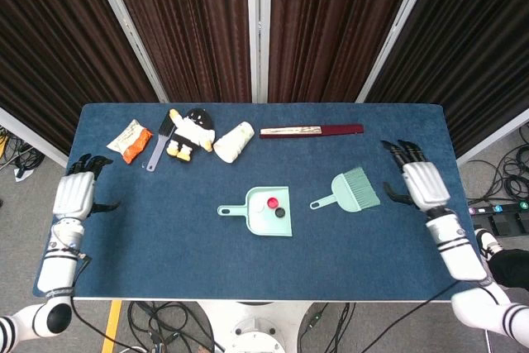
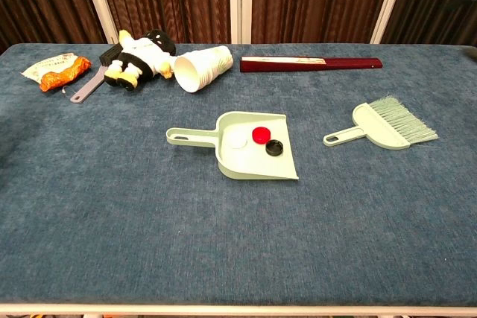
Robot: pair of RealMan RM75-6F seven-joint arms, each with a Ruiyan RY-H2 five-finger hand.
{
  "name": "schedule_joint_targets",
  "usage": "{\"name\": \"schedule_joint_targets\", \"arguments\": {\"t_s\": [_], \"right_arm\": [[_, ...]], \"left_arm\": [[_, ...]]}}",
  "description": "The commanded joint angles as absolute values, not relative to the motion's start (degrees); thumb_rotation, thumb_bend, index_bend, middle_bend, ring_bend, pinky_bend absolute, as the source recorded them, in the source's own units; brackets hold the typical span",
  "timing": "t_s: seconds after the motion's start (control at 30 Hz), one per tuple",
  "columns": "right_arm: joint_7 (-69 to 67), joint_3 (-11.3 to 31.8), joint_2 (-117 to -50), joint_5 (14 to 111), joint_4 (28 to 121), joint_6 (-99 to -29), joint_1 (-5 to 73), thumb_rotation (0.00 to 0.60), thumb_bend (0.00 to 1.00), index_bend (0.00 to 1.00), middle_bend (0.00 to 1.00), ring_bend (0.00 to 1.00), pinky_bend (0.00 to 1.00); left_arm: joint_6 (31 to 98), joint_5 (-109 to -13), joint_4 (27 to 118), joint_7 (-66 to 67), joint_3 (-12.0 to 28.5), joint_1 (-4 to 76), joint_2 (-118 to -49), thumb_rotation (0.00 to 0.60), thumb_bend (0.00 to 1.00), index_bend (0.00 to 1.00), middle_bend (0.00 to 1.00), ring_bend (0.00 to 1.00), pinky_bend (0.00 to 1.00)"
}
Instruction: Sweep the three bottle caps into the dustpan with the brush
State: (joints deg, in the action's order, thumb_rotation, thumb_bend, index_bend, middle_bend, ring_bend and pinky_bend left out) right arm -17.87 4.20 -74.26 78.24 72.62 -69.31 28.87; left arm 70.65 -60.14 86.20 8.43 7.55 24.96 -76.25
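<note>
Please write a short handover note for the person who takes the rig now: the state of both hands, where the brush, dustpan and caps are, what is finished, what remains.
Left hand: open, holds nothing, at the table's left edge.
Right hand: open, holds nothing, near the table's right edge.
Dustpan: flat on the table, mid-table, handle pointing to the robot's left.
Caps: white cap, red cap and black cap all lie inside the dustpan.
Brush: lies on the table to the right of the dustpan, apart from it, no hand on it.
Done: all three caps are in the pan.
Left: by these views nothing of the sweeping remains.
</note>
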Motion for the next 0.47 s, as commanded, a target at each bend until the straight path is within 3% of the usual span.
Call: {"name": "schedule_joint_targets", "arguments": {"t_s": [0.03, 0.47], "right_arm": [[-17.66, 3.21, -69.17, 77.57, 76.17, -77.02, 21.31, 0.6, 0.33, 0.03, 0.14, 0.0, 0.0], [-23.12, 0.09, -66.04, 81.18, 80.74, -85.99, 10.07, 0.6, 0.33, 0.03, 0.14, 0.0, 0.01]], "left_arm": [[75.02, -64.93, 83.87, 7.4, 3.75, 20.83, -74.03, 0.6, 0.12, 0.23, 0.17, 0.06, 0.15], [87.82, -72.21, 93.52, 11.02, 0.22, 11.3, -73.49, 0.6, 0.12, 0.23, 0.19, 0.09, 0.15]]}}
